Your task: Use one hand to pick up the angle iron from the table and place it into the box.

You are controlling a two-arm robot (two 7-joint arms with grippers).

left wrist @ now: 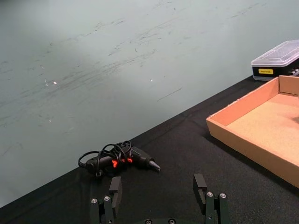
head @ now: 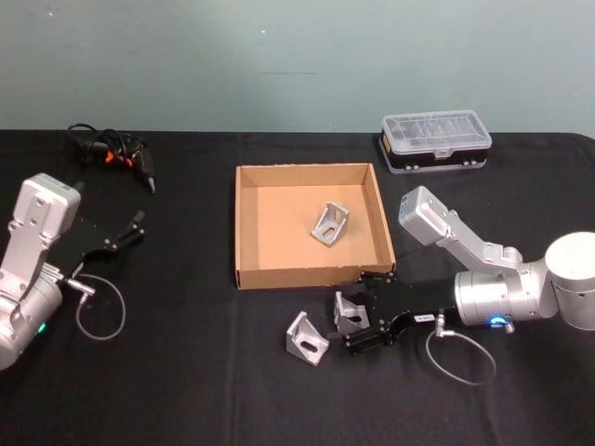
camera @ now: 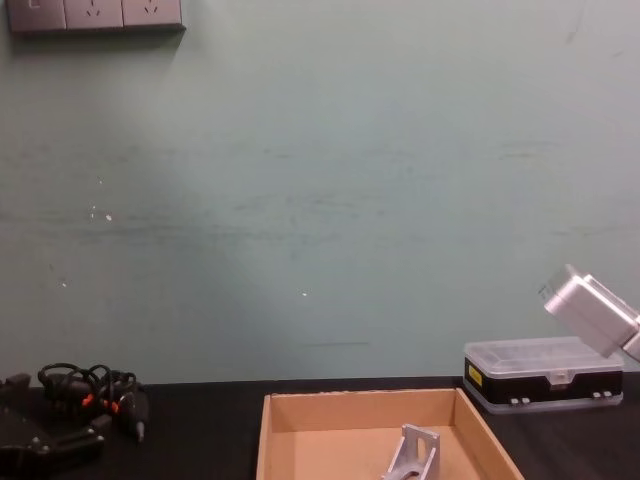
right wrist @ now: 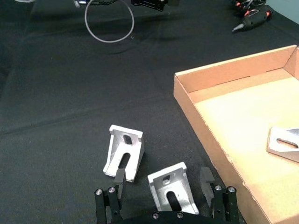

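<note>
Three silver angle irons show. One angle iron (head: pixel 351 312) (right wrist: pixel 172 189) stands on the black table (head: pixel 186 372) between the spread fingers of my right gripper (head: pixel 348 319) (right wrist: pixel 163 177), which is open around it, just in front of the box's near wall. A second angle iron (head: pixel 307 339) (right wrist: pixel 124 151) lies on the table just to its left. The third angle iron (head: pixel 331 223) (right wrist: pixel 285 142) (camera: pixel 412 455) rests inside the tan cardboard box (head: pixel 307 277) (right wrist: pixel 219 74) (camera: pixel 365 405). My left gripper (head: pixel 130 230) (left wrist: pixel 158 186) is parked open at the table's left.
A black case with a clear lid (head: pixel 435 141) (left wrist: pixel 278 58) (camera: pixel 545 375) sits behind the box to the right. A black tool with a coiled cable (head: pixel 116 153) (left wrist: pixel 119 158) (camera: pixel 95 395) lies at the back left.
</note>
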